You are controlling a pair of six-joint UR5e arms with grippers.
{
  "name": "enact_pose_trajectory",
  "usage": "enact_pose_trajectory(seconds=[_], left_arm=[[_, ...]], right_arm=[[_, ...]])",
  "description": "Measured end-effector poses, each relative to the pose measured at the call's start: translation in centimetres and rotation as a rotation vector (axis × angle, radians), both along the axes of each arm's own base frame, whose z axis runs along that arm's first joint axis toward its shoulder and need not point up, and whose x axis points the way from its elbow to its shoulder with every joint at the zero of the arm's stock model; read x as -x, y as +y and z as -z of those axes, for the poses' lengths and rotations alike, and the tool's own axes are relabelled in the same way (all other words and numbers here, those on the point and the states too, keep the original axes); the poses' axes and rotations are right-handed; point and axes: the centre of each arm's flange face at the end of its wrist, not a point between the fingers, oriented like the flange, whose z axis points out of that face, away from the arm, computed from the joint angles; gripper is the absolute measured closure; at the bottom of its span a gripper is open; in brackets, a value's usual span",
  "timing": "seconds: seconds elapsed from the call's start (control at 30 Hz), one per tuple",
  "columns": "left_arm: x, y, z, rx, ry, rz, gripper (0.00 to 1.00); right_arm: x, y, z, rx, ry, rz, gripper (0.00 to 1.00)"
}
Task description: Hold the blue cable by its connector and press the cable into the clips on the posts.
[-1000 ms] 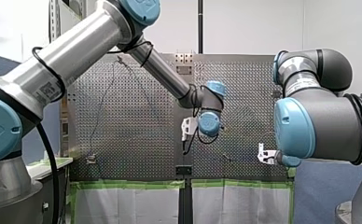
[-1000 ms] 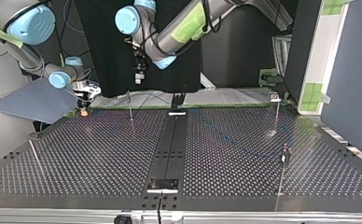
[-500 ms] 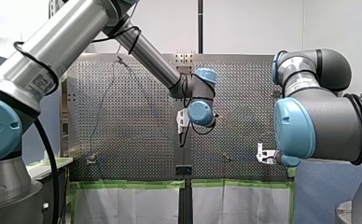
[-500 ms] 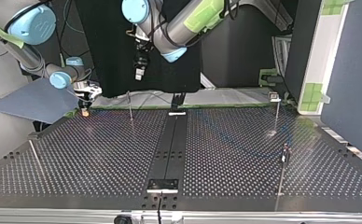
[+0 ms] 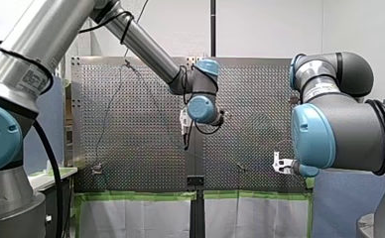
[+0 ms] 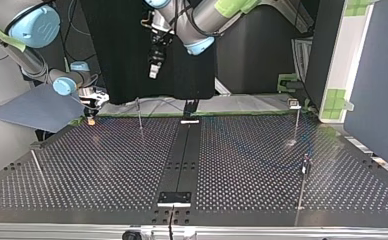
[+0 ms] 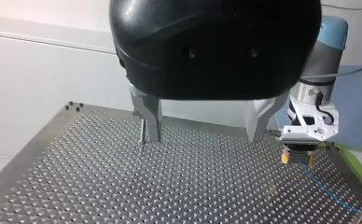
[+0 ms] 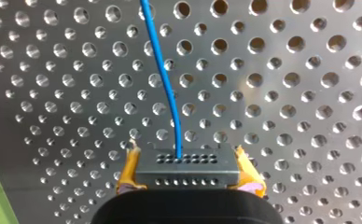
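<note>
Two end effectors, one loaded. Step, as judged: connector (image 8: 188, 163) secured, clipping not evidently begun. Next calls for carrying blue cable (image 8: 163, 79) to nearest post (image 6: 139, 114), pressing it in at post top.

Left end effector (image 7: 202, 137): high above table (image 7: 76, 177), fingers spread, empty.

Right end effector (image 8: 188, 171): clenched on connector between yellow pads; blue cable runs out ahead across table holes.

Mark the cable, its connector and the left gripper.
cable (image 8: 166, 83): right wrist view, mid-run.
connector (image 8: 187, 170): right wrist view, front face.
left gripper (image 7: 204, 137): left wrist view, between fingertips.
</note>
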Motion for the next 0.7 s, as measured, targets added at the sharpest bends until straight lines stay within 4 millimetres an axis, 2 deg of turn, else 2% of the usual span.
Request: enact_pose_trajectory(seconds=[0.47,0.7], left_arm=[[3.4,3.7,-2.6,0.056,-0.03,0.012,0.13],[4.4,5.6,-3.8,0.1,-0.062,0.005,0.13]], right_arm=[[-0.7,0.2,-0.1,-0.011,0.004,-0.025,1.0],[-1.2,0.5,0.0,-0.026,0.01,-0.034,1.0]])
